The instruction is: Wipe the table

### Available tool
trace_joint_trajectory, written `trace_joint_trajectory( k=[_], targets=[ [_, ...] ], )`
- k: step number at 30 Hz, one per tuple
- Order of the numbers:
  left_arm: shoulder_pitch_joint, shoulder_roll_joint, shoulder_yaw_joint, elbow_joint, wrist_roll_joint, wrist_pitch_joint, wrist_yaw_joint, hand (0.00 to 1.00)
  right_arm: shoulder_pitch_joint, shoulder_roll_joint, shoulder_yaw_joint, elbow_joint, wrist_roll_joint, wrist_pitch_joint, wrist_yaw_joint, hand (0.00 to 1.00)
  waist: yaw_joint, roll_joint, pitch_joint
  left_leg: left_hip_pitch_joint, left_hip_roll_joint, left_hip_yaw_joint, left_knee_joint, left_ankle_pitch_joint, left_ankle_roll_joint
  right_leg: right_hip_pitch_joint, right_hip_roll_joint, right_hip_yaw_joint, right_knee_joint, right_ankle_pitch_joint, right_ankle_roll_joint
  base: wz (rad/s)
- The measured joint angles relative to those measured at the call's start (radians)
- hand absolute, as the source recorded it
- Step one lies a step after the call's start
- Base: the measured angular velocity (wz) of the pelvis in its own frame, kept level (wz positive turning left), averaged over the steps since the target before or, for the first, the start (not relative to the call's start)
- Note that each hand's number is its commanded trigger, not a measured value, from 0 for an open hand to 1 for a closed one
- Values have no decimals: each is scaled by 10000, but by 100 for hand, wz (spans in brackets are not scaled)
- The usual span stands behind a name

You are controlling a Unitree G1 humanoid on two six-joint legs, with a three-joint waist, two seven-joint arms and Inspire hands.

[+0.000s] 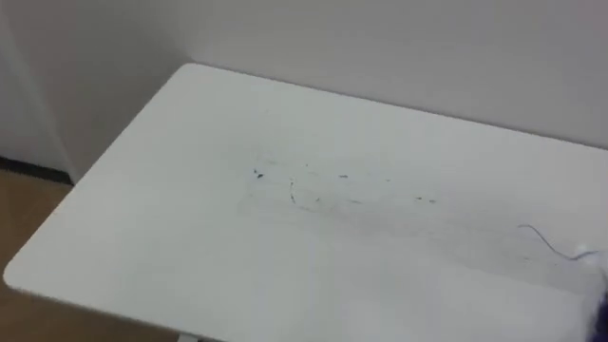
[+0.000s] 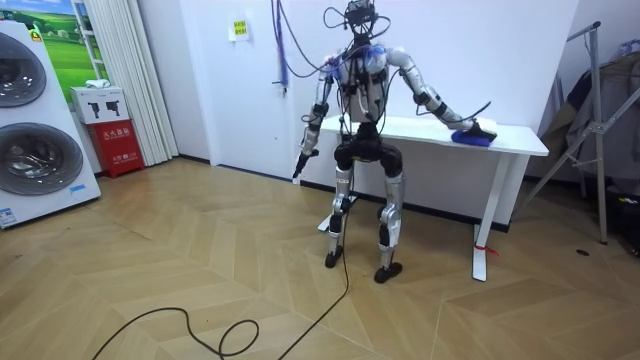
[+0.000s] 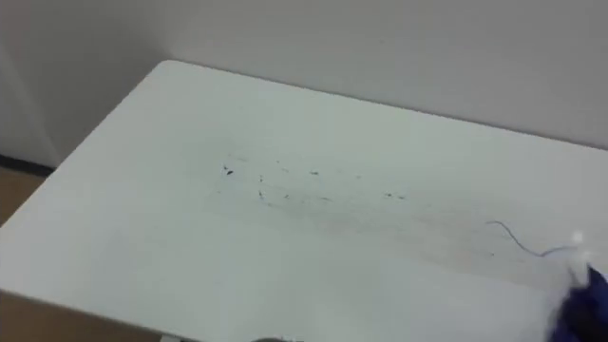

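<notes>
Tabletop (image 1: pixel 142 228), white and set against a pale wall, carries thin blue pen marks (image 1: pixel 342 182) scattered across its middle and a curved blue line (image 1: pixel 538 235) nearer its right end. The robot stands upright at the tabletop's front edge, facing the wall, with its right arm stretched out sideways over the tabletop. The right robot hand (image 2: pixel 481 127) lies on top of a blue cloth (image 2: pixel 468 138), which rests on the tabletop near its right end, close to the curved line. Whether that hand grips the cloth or merely presses on it cannot be told. The left robot hand (image 2: pixel 301 160) hangs at the robot's side, below the tabletop's left end and apart from it, and it is open. Well to the left of the tabletop, across the wood floor (image 2: pixel 200 250), stand two stacked washing machines (image 2: pixel 35 120) and a small red cabinet (image 2: pixel 117 140).
</notes>
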Motion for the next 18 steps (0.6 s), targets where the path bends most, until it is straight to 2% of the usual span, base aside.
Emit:
trace_joint_trajectory(
  k=[1, 2, 3, 4, 5, 6, 7, 8, 9, 10, 11, 12, 13, 14, 15, 16, 17, 18],
  targets=[
    [-109, -9, -210, -13, 17, -2, 34, 0, -80, 91, 154, -175, 1, 236, -104, 100, 105, 16, 6, 136, 66, 224, 46, -59, -2, -21, 10, 139, 66, 28, -39, -55],
    [-357, -50, -440, 114, 34, 8, 64, 0, -393, 299, 437, -419, -27, 638, -221, 100, 350, 68, 38, 157, 184, 443, 187, -178, -66, -104, 62, 202, 108, 98, -133, -66],
    [-527, -81, -578, 194, 84, 33, 81, 0, -582, 404, 687, -551, -34, 807, -321, 100, 602, 98, 45, 146, 307, 673, 296, -239, -76, -244, 111, 297, 204, 147, -193, -101],
    [-871, -115, -954, 464, 102, 48, 181, 0, -1253, 662, 1539, -855, -126, 1170, -397, 100, 1145, 181, 64, 8, 571, 1006, 636, -389, -115, -653, 174, 280, 506, 251, -356, -120],
    [-1259, -176, -1147, 846, 111, 65, 183, 0, -2303, 1170, 2469, -1024, -753, 1463, -270, 100, 1553, 213, 81, -170, 867, 1249, 957, -535, -77, -1106, 175, 70, 917, 316, -461, -120],
    [-1466, -189, -1266, 1021, 110, 63, 186, 0, -2931, 1497, 3038, -1028, -1075, 1550, -110, 100, 1759, 244, 102, -298, 1041, 1416, 1148, -583, -115, -1332, 104, -119, 1128, 330, -479, -91],
    [-1873, -194, -1490, 1233, 107, 33, 150, 0, -4178, 2090, 4046, -1035, -1748, 1637, 342, 100, 2262, 318, 151, -575, 1424, 1681, 1492, -652, -159, -1784, 10, -343, 1844, 174, -400, -39],
    [-2260, -207, -1590, 1480, 91, -172, 110, 0, -5274, 2700, 4862, -1024, -2301, 1577, 848, 100, 2761, 277, 189, -836, 1575, 1837, 1710, -620, -262, -2095, -607, -547, 3331, -318, -362, -12],
    [-2405, -211, -1714, 1506, 85, -257, 104, 0, -5777, 2927, 5095, -996, -2493, 1441, 1081, 100, 2993, 259, 203, -947, 1692, 2042, 1793, -566, -361, -2127, -977, -559, 3791, -544, -364, 38],
    [-2558, -220, -1903, 1455, 42, -449, 69, 0, -6887, 3133, 5458, -658, -2696, 1045, 1419, 100, 3537, 283, 236, -1313, 1830, 2127, 2017, -477, -462, -2111, -1682, -399, 4234, -861, -299, 53],
    [-2608, -137, -1928, 1346, -79, -582, 34, 0, -7867, 3134, 5813, -434, -2684, 776, 1651, 100, 4021, 247, 251, -1762, 1851, 2007, 2072, -306, -609, -2131, -2240, -212, 3869, -926, -242, 57],
    [-2551, -69, -1920, 1329, -103, -583, 17, 0, -8264, 3134, 5918, -366, -2666, 656, 1680, 100, 4155, 241, 249, -1968, 1884, 1852, 2050, -206, -713, -2135, -2395, -116, 3476, -902, -216, 56],
    [-2461, 89, -1791, 1366, -102, -488, -19, 0, -8741, 3123, 5972, -324, -2604, 477, 1639, 100, 4340, 256, 256, -2242, 2092, 1446, 1927, 84, -1064, -2163, -2523, 70, 2677, -855, -189, 55],
    [-2443, 334, -1549, 1452, -97, -439, -67, 0, -8833, 3048, 5987, -237, -2455, 423, 1632, 100, 4475, 235, 244, -2276, 2441, 1058, 1681, 318, -1445, -2285, -2514, 281, 2217, -645, -249, 60],
    [-2431, 480, -1461, 1498, -98, -440, -84, 0, -8774, 3003, 5996, -148, -2393, 423, 1643, 100, 4456, 251, 262, -2267, 2609, 797, 1554, 435, -1651, -2311, -2498, 306, 2022, -449, -245, 75],
    [-2444, 827, -1262, 1552, -96, -446, -150, 0, -8539, 2813, 5954, 158, -2347, 362, 1688, 100, 4340, 124, 256, -2251, 2875, 233, 1436, 575, -1912, -2379, -2422, 263, 1780, 36, -225, 96],
    [-2415, 1057, -1111, 1540, -99, -455, -223, 0, -7940, 2469, 5925, 224, -2370, 344, 1823, 100, 4177, 86, 255, -2248, 3257, -333, 1445, 628, -1846, -2412, -2127, 353, 2575, -94, 668, 83],
    [-2338, 1088, -1038, 1533, -108, -465, -243, 0, -7570, 2279, 5864, 246, -2313, 265, 1898, 100, 4177, 79, 259, -2204, 3468, -416, 1445, 741, -1475, -2428, -1941, 339, 2927, -436, 645, 46]
  ],
)
